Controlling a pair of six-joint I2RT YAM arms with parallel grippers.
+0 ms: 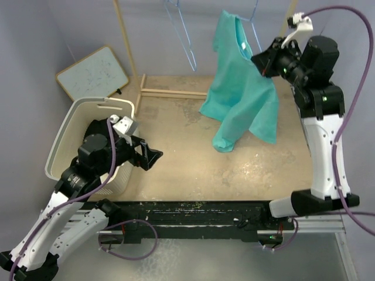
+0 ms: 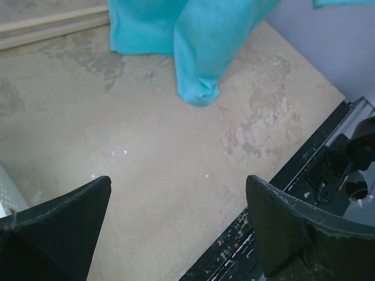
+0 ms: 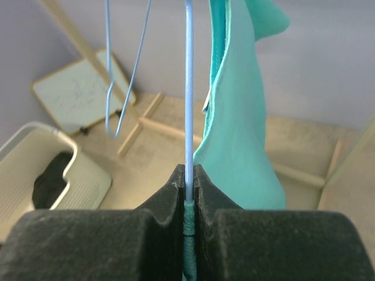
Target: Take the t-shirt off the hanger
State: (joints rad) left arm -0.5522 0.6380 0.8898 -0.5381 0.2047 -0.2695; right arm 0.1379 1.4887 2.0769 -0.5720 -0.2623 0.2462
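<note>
The teal t-shirt (image 1: 243, 99) hangs on a blue wire hanger (image 1: 256, 26) at the back right, its lower end hanging clear above the table. My right gripper (image 1: 262, 63) is at the shirt's right shoulder. In the right wrist view it (image 3: 188, 175) is shut on the hanger's wire (image 3: 188, 88), with a thin strip of teal fabric pinched between the jaws below the wire. The shirt (image 3: 240, 117) hangs just right of the wire. My left gripper (image 1: 153, 157) is open and empty, well above the table's left side. It (image 2: 179, 216) faces the shirt's hem (image 2: 193, 41).
An empty blue hanger (image 1: 181, 35) hangs left of the shirt on a wooden rack (image 1: 126, 41). A white laundry basket (image 1: 70, 126) stands at the left beside my left arm. A small whiteboard (image 1: 94, 73) leans against the back wall.
</note>
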